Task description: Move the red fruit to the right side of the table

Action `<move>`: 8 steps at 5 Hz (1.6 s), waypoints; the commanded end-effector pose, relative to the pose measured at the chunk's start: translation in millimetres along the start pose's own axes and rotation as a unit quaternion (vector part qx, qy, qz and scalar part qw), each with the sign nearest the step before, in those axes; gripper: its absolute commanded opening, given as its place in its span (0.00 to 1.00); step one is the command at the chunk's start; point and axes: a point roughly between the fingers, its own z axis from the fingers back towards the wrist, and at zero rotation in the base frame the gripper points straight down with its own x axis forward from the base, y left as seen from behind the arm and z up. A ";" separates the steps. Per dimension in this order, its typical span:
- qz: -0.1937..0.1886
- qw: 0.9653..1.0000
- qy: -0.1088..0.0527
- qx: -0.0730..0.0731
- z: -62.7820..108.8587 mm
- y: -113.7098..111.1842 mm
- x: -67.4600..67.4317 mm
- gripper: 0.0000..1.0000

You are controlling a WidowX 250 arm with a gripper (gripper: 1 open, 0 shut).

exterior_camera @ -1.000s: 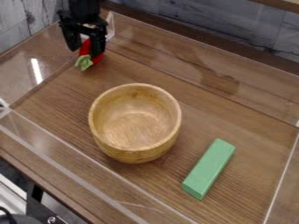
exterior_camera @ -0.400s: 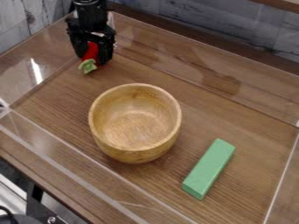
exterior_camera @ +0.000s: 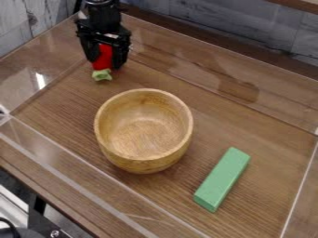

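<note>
Jaws apart, gripper (exterior_camera: 104, 59) pointing down at the table's (exterior_camera: 248, 112) far left corner, astride the red fruit (exterior_camera: 103, 70), not clamped.

Camera view: fruit small, glossy, oval, green leafy end toward the near edge. Best to close squarely across its middle; a rounded, slick body may squirt out. Wooden bowl (exterior_camera: 144, 129) smooth, round, mid-table; green block (exterior_camera: 222, 178) flat-sided, near right.
</note>
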 end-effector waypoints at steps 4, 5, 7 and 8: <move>-0.018 0.999 -0.042 0.027 24.7 27.0 9.5 1.00; -0.025 0.999 -0.034 0.027 5.0 23.3 15.8 1.00; -0.030 0.999 -0.023 0.027 -19.9 16.5 12.2 0.00; -0.029 0.999 -0.024 0.028 -21.3 13.3 2.5 0.00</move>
